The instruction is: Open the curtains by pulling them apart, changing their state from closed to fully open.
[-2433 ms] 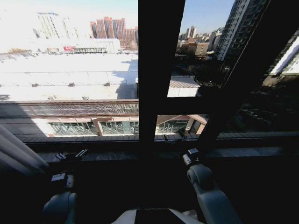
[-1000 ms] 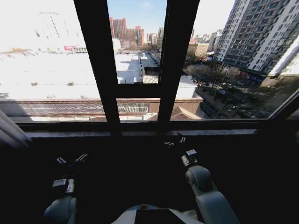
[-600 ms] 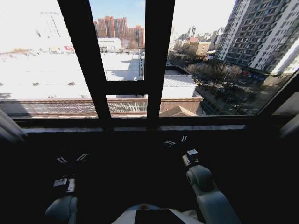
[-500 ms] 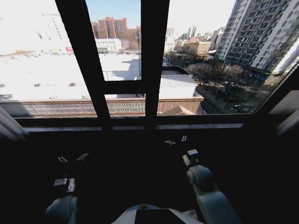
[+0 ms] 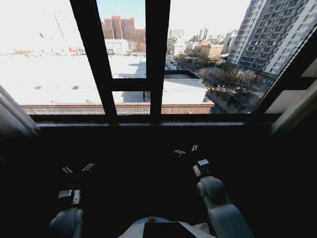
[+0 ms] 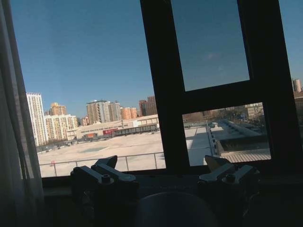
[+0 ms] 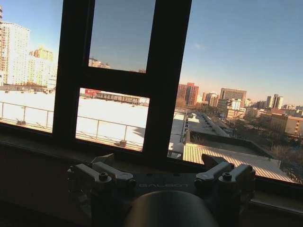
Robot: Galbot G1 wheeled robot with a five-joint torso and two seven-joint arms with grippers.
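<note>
The curtains hang apart at the two sides of the window. In the head view the left panel is bunched at the left edge and the right panel slants along the right edge. The left panel's pleats also border the left wrist view. My left gripper is held low below the sill, open, with nothing between its fingers. My right gripper is also low and open, its fingers empty. Neither gripper touches the fabric.
Dark window frame bars cross the middle of the glass, with a low sill beneath them. The wall under the sill is in deep shadow. Rooftops and towers lie outside.
The whole head picture has shifted, so the camera moved: the frame bars sit differently and the right panel has come into view. Both arms keep the same low pose, grippers open.
</note>
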